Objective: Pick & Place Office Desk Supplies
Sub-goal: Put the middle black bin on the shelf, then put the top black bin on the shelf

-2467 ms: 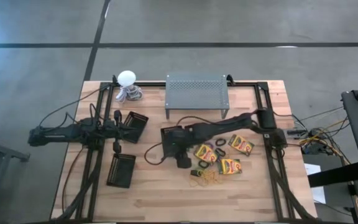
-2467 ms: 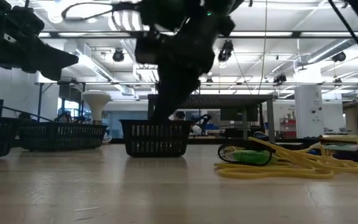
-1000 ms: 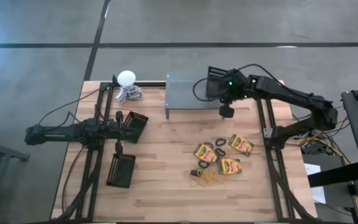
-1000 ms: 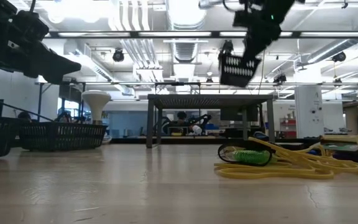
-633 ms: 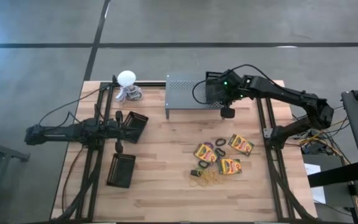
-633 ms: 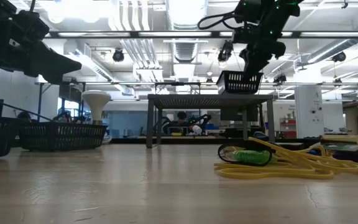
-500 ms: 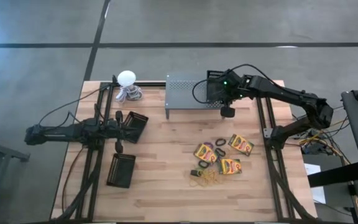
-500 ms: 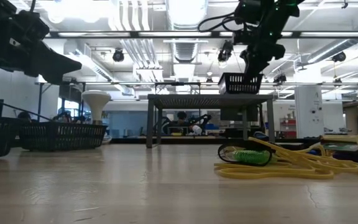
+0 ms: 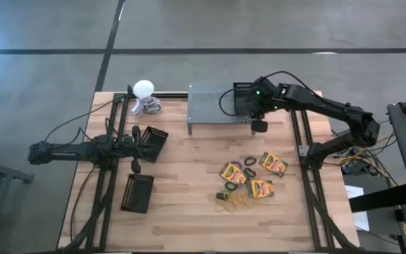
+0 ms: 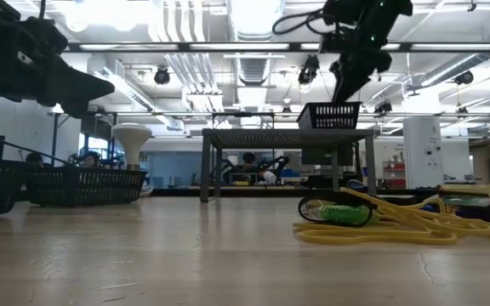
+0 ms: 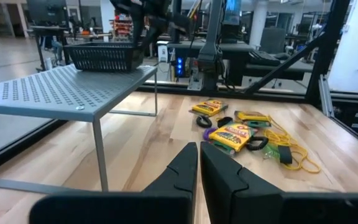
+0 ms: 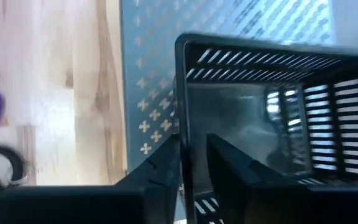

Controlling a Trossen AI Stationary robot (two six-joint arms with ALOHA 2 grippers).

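Carried from table centre up to the upper middle of the high view since 2.5 seconds back, and lower now than a second ago, when it hung tilted in the air: small black basket, resting level on the right end of the grey perforated shelf. Opening around that basket's near wall, one finger inside and one outside in the right wrist view: right gripper, with the basket's dark slatted interior filling the frame's right half and the shelf's perforated top showing to the left. Seen from the low view at upper centre-right, coming down from above onto the basket on the shelf. Well apart from those fingers, toward the lower right of centre in the high view: three crayon boxes, dark elastic rings among them, and the tangle of yellow rubber bands just below, all on bare wood. Parked at middle left of the high view, beside two more black baskets: left gripper, fingers pressed together with nothing between them, pointing across the table toward the supplies. White ball-shaped object at the upper left of the table.
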